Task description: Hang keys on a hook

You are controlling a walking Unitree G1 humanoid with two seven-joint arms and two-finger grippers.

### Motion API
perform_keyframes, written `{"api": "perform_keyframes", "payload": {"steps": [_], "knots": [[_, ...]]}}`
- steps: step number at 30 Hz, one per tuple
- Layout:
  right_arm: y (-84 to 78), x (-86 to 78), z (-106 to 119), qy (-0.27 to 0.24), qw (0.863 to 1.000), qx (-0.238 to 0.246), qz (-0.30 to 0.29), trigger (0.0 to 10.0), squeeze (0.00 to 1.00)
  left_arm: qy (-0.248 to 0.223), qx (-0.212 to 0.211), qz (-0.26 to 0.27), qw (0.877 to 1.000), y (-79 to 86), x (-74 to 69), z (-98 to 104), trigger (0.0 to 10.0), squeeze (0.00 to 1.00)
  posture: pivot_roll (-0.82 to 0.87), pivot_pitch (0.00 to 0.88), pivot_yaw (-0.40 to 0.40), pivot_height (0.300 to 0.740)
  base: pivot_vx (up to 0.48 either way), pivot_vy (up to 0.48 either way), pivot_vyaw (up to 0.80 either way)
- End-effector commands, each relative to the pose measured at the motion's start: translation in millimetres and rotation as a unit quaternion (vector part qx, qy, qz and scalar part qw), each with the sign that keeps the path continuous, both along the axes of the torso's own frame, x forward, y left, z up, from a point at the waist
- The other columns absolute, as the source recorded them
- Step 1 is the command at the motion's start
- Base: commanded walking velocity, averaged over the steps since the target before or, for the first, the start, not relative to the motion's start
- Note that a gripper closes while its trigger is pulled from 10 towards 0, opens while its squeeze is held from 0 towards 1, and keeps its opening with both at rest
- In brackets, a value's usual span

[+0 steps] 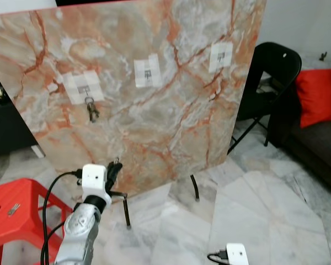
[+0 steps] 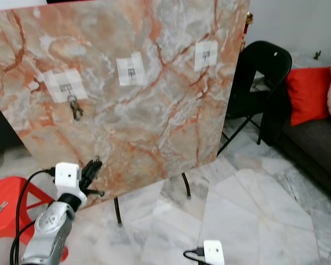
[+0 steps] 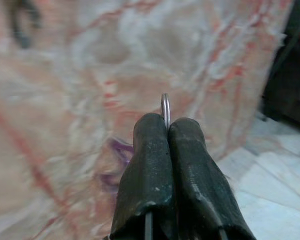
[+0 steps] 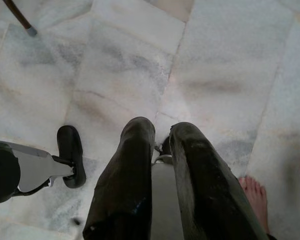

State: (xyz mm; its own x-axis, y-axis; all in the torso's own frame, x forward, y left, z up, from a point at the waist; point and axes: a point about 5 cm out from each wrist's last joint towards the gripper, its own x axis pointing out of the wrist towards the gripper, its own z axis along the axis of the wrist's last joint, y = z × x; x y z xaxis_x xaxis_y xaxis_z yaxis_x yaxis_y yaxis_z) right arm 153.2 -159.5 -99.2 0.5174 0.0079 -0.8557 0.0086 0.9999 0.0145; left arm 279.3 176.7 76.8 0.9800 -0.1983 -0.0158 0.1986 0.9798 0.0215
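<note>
the left gripper [image 1: 115, 167] pinches a thin silver key ring [image 3: 165, 109] low before the pink-veined marble board [image 1: 154, 110], whose free taped metal hooks [image 1: 148, 72] sit well above and rightward; the right gripper [image 4: 160, 150] hangs slightly parted.

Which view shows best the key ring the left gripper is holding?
The left wrist view: the key ring sticks up, sharp, from between the shut fingers of the left gripper. In both eye views it is just a small dark shape at that gripper, in front of the marble board.
</note>
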Motion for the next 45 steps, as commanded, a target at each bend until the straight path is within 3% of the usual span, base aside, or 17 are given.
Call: {"api": "perform_keyframes", "payload": {"steps": [1,17,45], "knots": [[-3.9,2.0,1.0,-0.003,1.000,-0.007,-0.001,10.0,0.00,-0.013,-0.007,-0.027,1.000,-8.8,2.2,8.6,10.0,0.00,0.03,0.000,-0.002,0.740,0.000,0.000,0.00],[-3.8,4.3,1.8,-0.005,1.000,-0.007,-0.003,10.0,0.00,-0.015,-0.012,-0.031,0.999,-9.5,2.4,14.6,10.0,0.00,0.04,0.000,-0.007,0.740,0.000,0.000,0.00],[-3.0,5.1,2.1,-0.005,1.000,-0.004,-0.001,10.0,0.00,-0.023,-0.003,-0.020,1.000,0.5,5.0,21.5,10.0,0.00,0.03,0.000,-0.006,0.740,0.282,0.000,0.00]]}}
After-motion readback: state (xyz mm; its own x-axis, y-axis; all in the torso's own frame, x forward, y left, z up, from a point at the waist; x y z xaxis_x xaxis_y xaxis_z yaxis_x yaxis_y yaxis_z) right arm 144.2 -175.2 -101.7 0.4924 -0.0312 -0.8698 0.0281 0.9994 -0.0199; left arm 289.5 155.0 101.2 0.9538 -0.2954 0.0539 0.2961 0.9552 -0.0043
